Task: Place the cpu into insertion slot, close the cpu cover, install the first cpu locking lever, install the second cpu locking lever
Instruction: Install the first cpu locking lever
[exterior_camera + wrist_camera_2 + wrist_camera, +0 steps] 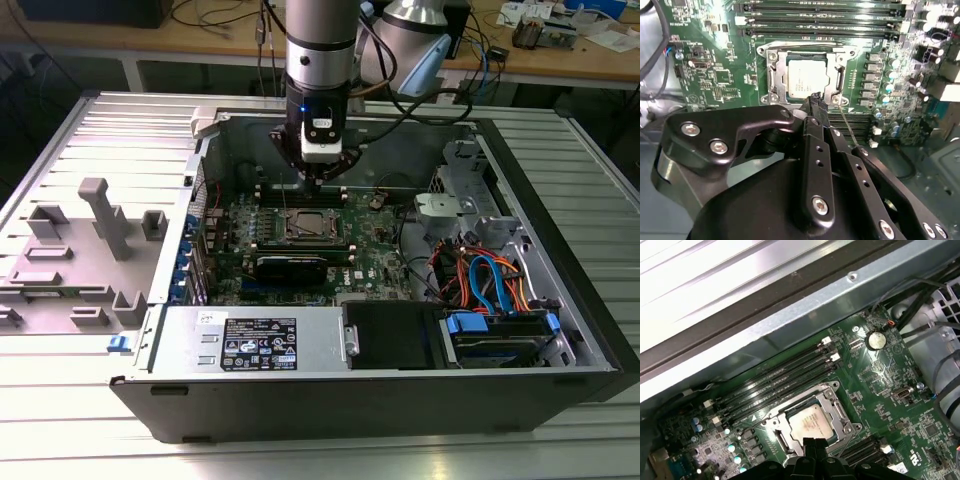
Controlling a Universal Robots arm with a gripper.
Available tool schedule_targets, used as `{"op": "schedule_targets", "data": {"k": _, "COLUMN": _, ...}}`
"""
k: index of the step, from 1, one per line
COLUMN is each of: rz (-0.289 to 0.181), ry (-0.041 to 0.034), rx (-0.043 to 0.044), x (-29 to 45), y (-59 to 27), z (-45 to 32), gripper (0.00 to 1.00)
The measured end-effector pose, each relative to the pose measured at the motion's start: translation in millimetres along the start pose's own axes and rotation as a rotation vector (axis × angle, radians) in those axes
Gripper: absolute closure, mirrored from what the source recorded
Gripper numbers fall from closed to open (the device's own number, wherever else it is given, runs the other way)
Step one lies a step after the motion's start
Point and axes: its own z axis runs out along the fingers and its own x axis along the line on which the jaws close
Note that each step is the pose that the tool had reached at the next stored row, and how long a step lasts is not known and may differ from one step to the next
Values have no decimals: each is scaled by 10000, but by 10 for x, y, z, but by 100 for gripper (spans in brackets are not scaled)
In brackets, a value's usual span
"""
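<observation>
Exterior view: the arm stood over an open case, with the gripper low above the green board, near the case's far wall. The cpu lay flat in the slot around the middle of the board, just beside the memory slots on their near side.

In the second wrist view the gripper had its two black fingers pressed together, tips just above the edge of the cpu; whether anything was pinched between them could not be told. The cover lay flat, framing the chip through its window, inside the silvery rim of the slot. A thin lever ran slantwise from the slot's edge past the fingers. The memory slots ran along the slot's other side.

In the first wrist view the gripper hung at the edge of the cpu.
</observation>
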Motion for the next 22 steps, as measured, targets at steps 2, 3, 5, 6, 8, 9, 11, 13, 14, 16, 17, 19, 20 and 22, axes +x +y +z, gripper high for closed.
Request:
{"op": "schedule_targets", "data": {"k": 2, "rz": -31, "ry": 2, "rx": -1, "x": 79, "y": -40, "z": -1, "gripper": 89}}
{"op": "schedule_targets", "data": {"k": 3, "rz": -34, "ry": 2, "rx": -3, "x": 112, "y": -58, "z": -1, "gripper": 89}}
{"op": "schedule_targets", "data": {"k": 5, "rz": -44, "ry": 2, "rx": -5, "x": 162, "y": -83, "z": -1, "gripper": 89}}
{"op": "schedule_targets", "data": {"k": 6, "rz": -82, "ry": 4, "rx": -8, "x": 176, "y": -90, "z": 0, "gripper": 89}}
{"op": "schedule_targets", "data": {"k": 8, "rz": -349, "ry": 4, "rx": -9, "x": 179, "y": -92, "z": 0, "gripper": 89}}
{"op": "schedule_targets", "data": {"k": 9, "rz": -537, "ry": 5, "rx": -11, "x": 179, "y": -92, "z": 0, "gripper": 89}}
{"op": "schedule_targets", "data": {"k": 11, "rz": -896, "ry": 7, "rx": -14, "x": 180, "y": -93, "z": 1, "gripper": 89}}
{"op": "schedule_targets", "data": {"k": 13, "rz": -1299, "ry": 8, "rx": -19, "x": 180, "y": -93, "z": 2, "gripper": 89}}
{"op": "schedule_targets", "data": {"k": 14, "rz": -1478, "ry": 9, "rx": -21, "x": 180, "y": -93, "z": 2, "gripper": 89}}
{"op": "schedule_targets", "data": {"k": 16, "rz": -1908, "ry": 11, "rx": -24, "x": 180, "y": -93, "z": 2, "gripper": 89}}
{"op": "schedule_targets", "data": {"k": 17, "rz": -2224, "ry": 12, "rx": -27, "x": 180, "y": -93, "z": 3, "gripper": 89}}
{"op": "schedule_targets", "data": {"k": 19, "rz": -2613, "ry": 14, "rx": -31, "x": 180, "y": -93, "z": 4, "gripper": 89}}
{"op": "schedule_targets", "data": {"k": 20, "rz": -2770, "ry": 14, "rx": -33, "x": 180, "y": -93, "z": 4, "gripper": 89}}
{"op": "schedule_targets", "data": {"k": 22, "rz": -3212, "ry": 16, "rx": -37, "x": 180, "y": -93, "z": 5, "gripper": 89}}
